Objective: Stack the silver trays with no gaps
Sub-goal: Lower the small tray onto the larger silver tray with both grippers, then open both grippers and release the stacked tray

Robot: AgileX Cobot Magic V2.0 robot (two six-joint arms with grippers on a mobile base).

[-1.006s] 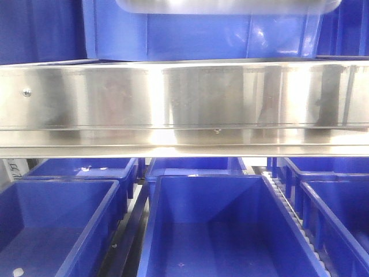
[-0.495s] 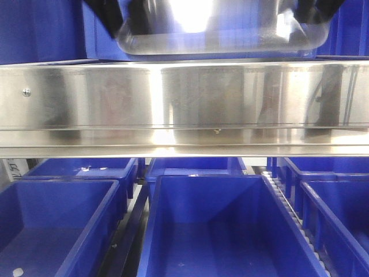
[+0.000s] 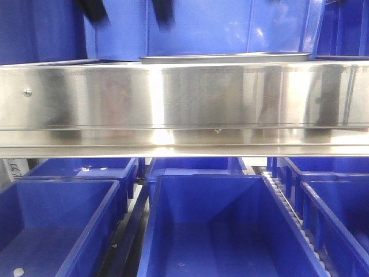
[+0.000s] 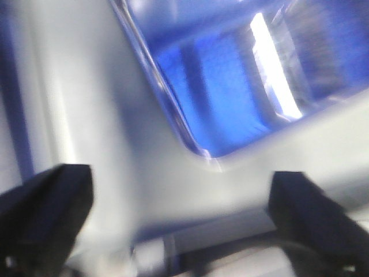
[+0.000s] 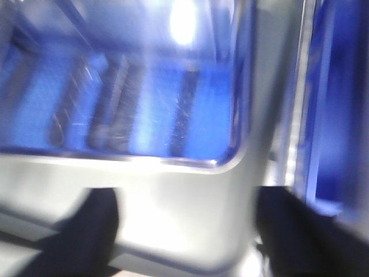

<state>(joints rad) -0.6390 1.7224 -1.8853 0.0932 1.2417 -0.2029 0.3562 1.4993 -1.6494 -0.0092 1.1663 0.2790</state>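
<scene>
In the front view only the thin rim of a silver tray (image 3: 225, 56) shows, lying level just above the shelf rail in front of a blue bin (image 3: 196, 29). Whether other silver trays lie under it is hidden. Two dark fingers (image 3: 92, 8) of my left gripper (image 3: 128, 8) hang wide apart above the tray's left end. In the left wrist view the left gripper (image 4: 179, 213) is open over a rounded tray corner (image 4: 173, 173). My right gripper (image 5: 190, 231) is open too, its fingers either side of another corner of the tray (image 5: 196, 202). Both wrist views are blurred.
A wide shiny steel shelf rail (image 3: 184, 104) with screws crosses the front view. Below it stand several open blue bins (image 3: 225, 231). Further blue bins (image 3: 34, 29) flank the tray on the upper shelf, and one blue wall (image 5: 334, 115) is close on the right.
The silver tray, held up and tilted between both grippers half a second ago, has dropped flat behind the rail. The left fingers now sit above it, apart from it.
</scene>
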